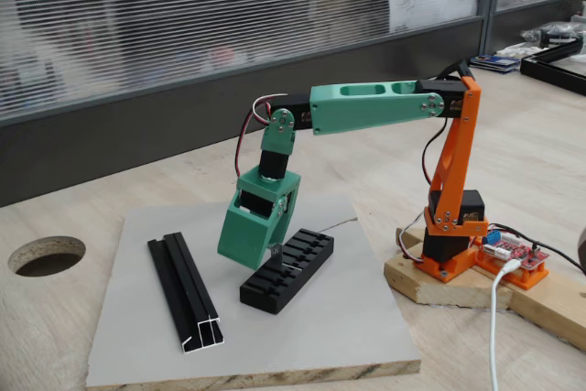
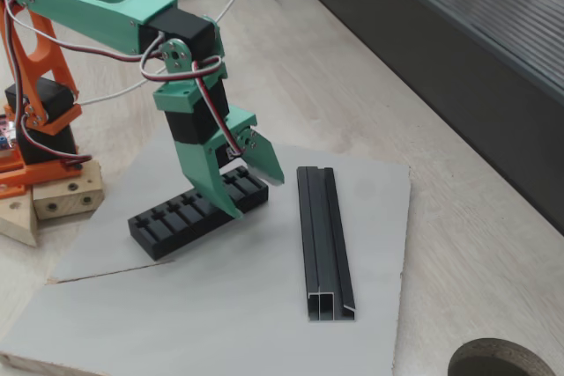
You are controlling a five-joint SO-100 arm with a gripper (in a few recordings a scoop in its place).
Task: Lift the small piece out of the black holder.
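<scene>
A: Starting nearest the camera, what is lying on the grey board [image 2: 220, 305]?

B: In a fixed view the thin black channel rail [image 2: 324, 239] is lying closest, its open end showing pale metal edges. In the other fixed view the same rail [image 1: 186, 292] is sitting at the left, and that view is also showing the board's raw wood edge along the front.

A: And behind it?

B: The black holder [image 2: 172, 222] is lying flat on the board, a matte plastic block with a row of parallel cross slots. The green gripper [image 2: 256, 184] is hanging over one end of it, with one long pointed finger [image 2: 214, 191] reaching down to the holder's edge.

A: Is the gripper holding anything?

B: Its jaws are standing parted in this view, the shorter finger angled out toward the rail. Whether the tips are pinching anything, I cannot tell. In the other view something tiny and grey is showing at the fingertips just above the slots [image 1: 275, 252]; that may be the small piece, but it is too small to be sure.

A: Farther back?

B: The smooth green arm link [image 1: 371, 105] is stretching level to an orange upright [image 1: 453, 171], which is standing on a pale wooden block [image 1: 439, 283]. Beside it, only that view is showing a red circuit board [image 1: 513, 252] with a white cable. A round hole [image 1: 46, 255] is cut in the wooden table [image 1: 531, 162].
</scene>
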